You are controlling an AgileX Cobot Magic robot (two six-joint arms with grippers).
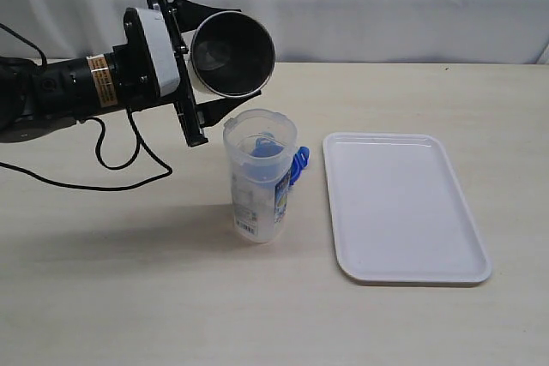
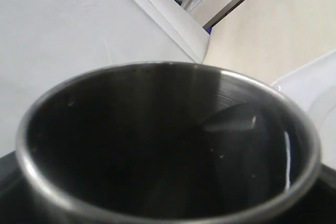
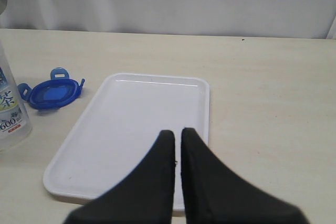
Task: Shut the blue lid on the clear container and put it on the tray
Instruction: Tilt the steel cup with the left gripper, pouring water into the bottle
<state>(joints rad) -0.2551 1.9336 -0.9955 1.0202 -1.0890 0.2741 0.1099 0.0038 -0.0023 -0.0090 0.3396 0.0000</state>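
Observation:
The clear container (image 1: 259,182) stands upright and uncovered on the table, just left of the tray (image 1: 403,207). The blue lid (image 3: 52,92) lies flat on the table beside the container; in the exterior view it shows partly behind the canister (image 1: 298,163). My left gripper (image 1: 227,56) hangs above and left of the container's mouth, shut on a grey steel tumbler (image 1: 232,53) tipped on its side. That tumbler's dark inside (image 2: 157,145) fills the left wrist view. My right gripper (image 3: 177,132) is shut with nothing in it, raised in front of the tray. It is out of the exterior view.
A black cable (image 1: 111,173) loops over the table below the left arm. A white curtain (image 1: 386,6) hangs behind the table's far edge. Bare table lies in front of the container and to the right of the tray.

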